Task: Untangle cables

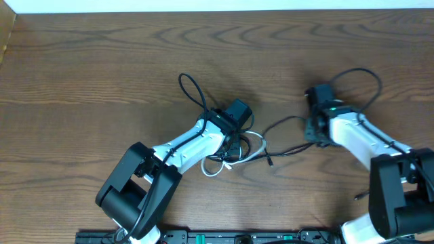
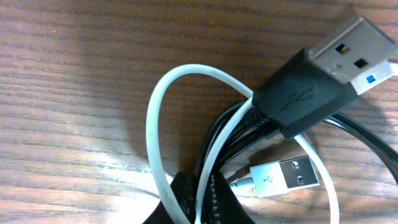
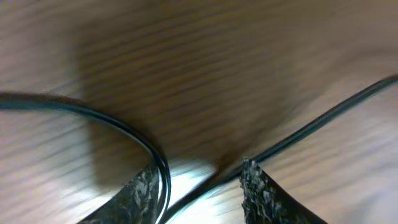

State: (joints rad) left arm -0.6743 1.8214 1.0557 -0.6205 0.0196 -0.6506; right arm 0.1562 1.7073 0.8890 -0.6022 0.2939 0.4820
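I am watching the cables (image 1: 234,154) lying in a knot around the middle of the worktop (image 1: 88,68), a little closer to the near edge than to the far one. The left gripper (image 2: 193,202) is standing right over that knot. Its fingers (image 2: 231,208) are sitting narrow, pinching the white cable (image 2: 151,124) where two of its strands are running down between them. Several black strands are crowding in at the same spot, and I cannot tell whether they are being pinched too. Just beyond the fingertips the white cable is arching up in a loop. A silver-tipped plug (image 2: 283,177) is lying flat beside it, and a larger black plug (image 2: 323,68) is resting across the bundle, pointing away at a slant.

Toward the right edge, the right gripper (image 3: 202,193) is hanging low over the wood with its pads (image 3: 267,193) standing apart. A black cable (image 3: 124,127) is curving in from one side and a second black strand (image 3: 323,115) from the other, both passing through the gap. I cannot tell whether either pad is touching them. From overhead, these black strands are trailing across the wood from the knot to that gripper, with one small plug end (image 1: 269,163) lying loose between the two arms.
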